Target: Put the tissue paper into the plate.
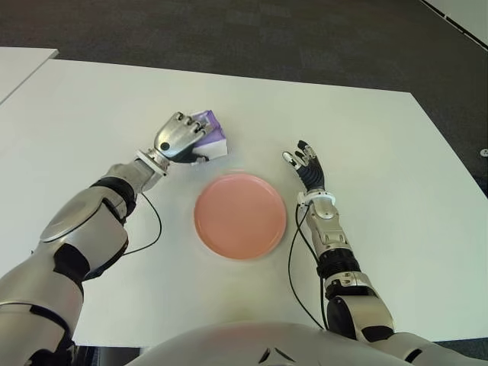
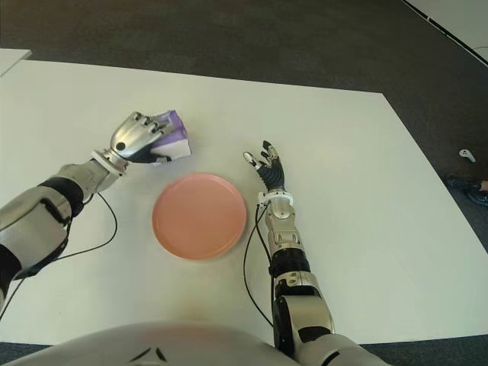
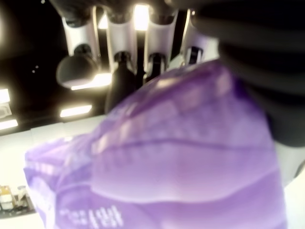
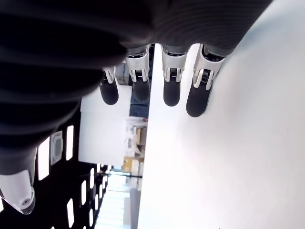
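Left robot hand point(image 1: 180, 136) covers most of the tissue paper point(image 1: 212, 136), a purple pack; only its far end and one white side show in the eye views. Fingers are curled over the top of it, clamped on. Whether the pack is lifted or touching the tabletop point(image 1: 366, 137) can't be told. In the left wrist view the purple wrap point(image 3: 181, 162) fills most of the lower part, blurred, print on it unreadable, fingers point(image 3: 121, 43) partly cut off at the edge.

Pack sits toward the far left of the tabletop, just beyond the pink plate point(image 1: 240, 215), apart from its rim. Plate is at the middle, nearer the front edge.

Right robot hand point(image 1: 306, 165) shows just right of the plate, fingers spread loose, holding nothing; contact with the tabletop unclear. Black cables point(image 1: 293, 267) trail from both wrists across the surface. Dark floor point(image 1: 267, 38) lies beyond the far edge.
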